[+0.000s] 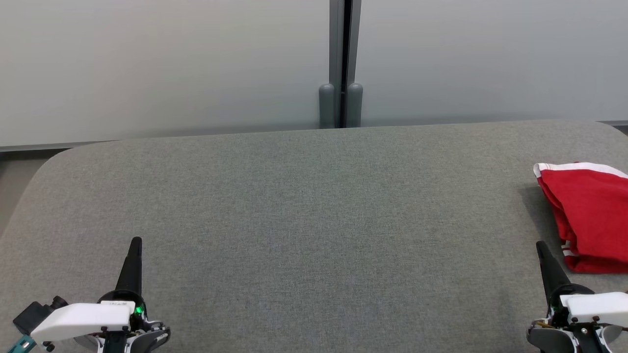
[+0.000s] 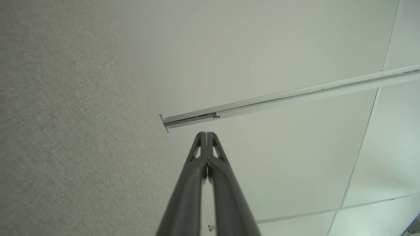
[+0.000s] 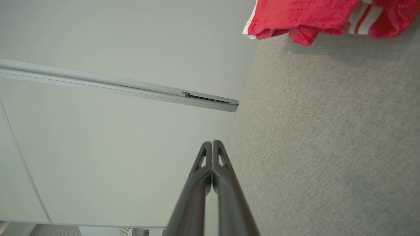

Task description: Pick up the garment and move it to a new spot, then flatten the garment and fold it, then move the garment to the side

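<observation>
A red garment (image 1: 588, 215) with white trim lies folded at the right edge of the grey fabric surface (image 1: 314, 220), cut off by the head view's right border. The right wrist view catches the garment (image 3: 302, 16) along its top edge. My right gripper (image 1: 539, 245) rests at the lower right, just left of the garment's near corner, fingers pressed together and holding nothing. In its own wrist view the right gripper (image 3: 212, 143) is shut. My left gripper (image 1: 136, 240) sits at the lower left, far from the garment, also shut and empty; the left gripper (image 2: 206, 133) shows closed tips.
A pale wall (image 1: 171, 63) with a grey vertical post (image 1: 343, 63) stands behind the surface's far edge. The surface's rounded far-left corner (image 1: 64, 154) and right corner are in view. A long pale rail (image 2: 295, 95) crosses the wall panels.
</observation>
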